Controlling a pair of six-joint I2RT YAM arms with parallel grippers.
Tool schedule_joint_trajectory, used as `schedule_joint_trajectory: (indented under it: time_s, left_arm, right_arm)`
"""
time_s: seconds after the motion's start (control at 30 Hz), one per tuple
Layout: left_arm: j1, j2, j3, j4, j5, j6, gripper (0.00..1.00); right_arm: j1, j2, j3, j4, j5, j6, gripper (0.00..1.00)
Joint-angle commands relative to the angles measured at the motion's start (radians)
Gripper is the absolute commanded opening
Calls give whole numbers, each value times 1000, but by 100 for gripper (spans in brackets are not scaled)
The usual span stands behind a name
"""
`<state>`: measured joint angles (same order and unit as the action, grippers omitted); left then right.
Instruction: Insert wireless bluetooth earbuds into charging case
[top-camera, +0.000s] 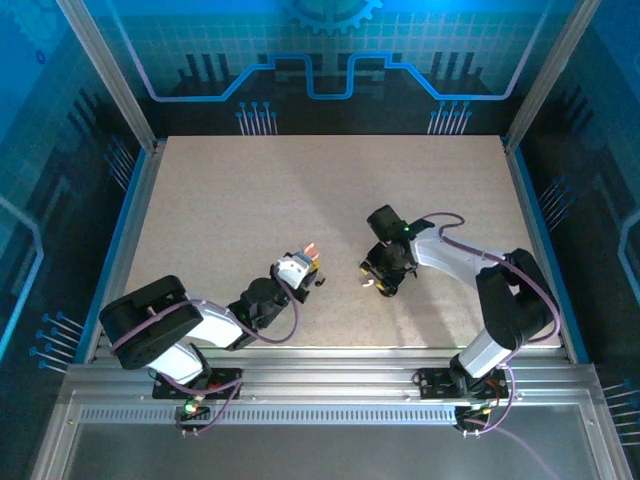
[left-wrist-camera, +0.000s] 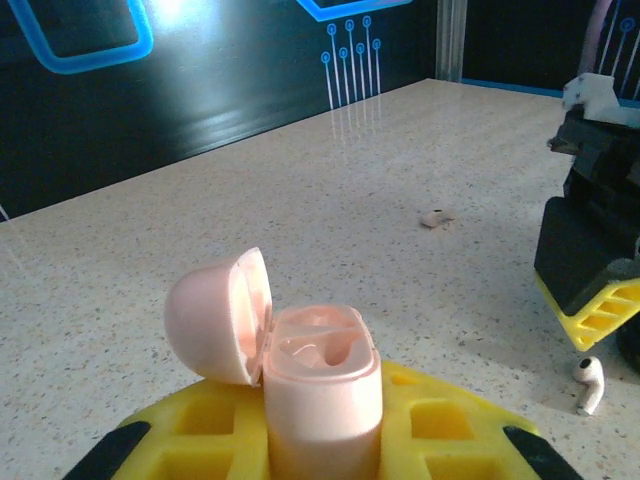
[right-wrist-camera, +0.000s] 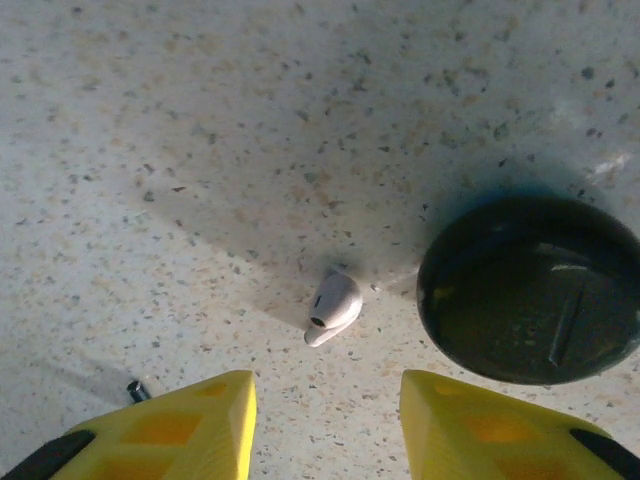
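left gripper (left-wrist-camera: 325, 435) clamps charging case (left-wrist-camera: 322, 375) (lid (left-wrist-camera: 212, 318) open) | right gripper (right-wrist-camera: 326, 420) parted over earbud (right-wrist-camera: 335, 303), seemingly untouched

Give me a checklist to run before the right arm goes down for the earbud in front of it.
1. Lid of the charging case open: ok, tipped back.
2. Hold of the left gripper on the case: ok, shut on it, case upright.
3. Jaws of the right gripper open: ok, nothing between them.
4. Target earbud reachable: ok, lying on the table just ahead of the gap.
5. Clearance from the dark round object: cannot tell; it sits close beside the earbud, apart from it.
6. Second earbud located: cannot tell; a small pale piece lies farther out.
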<state>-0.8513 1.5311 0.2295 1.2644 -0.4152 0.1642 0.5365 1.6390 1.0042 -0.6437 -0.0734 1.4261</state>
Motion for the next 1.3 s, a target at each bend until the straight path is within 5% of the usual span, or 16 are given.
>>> schedule_joint_trajectory:
  time_s: [0.0, 1.27]
  left_arm:
    - [-5, 28, 11, 60, -49, 21, 20]
    - [18, 134, 24, 136, -36, 6, 21]
  right_arm:
    - [9, 31, 38, -50, -9, 73, 42]
    - [-17, 178, 84, -62, -25, 38, 35]
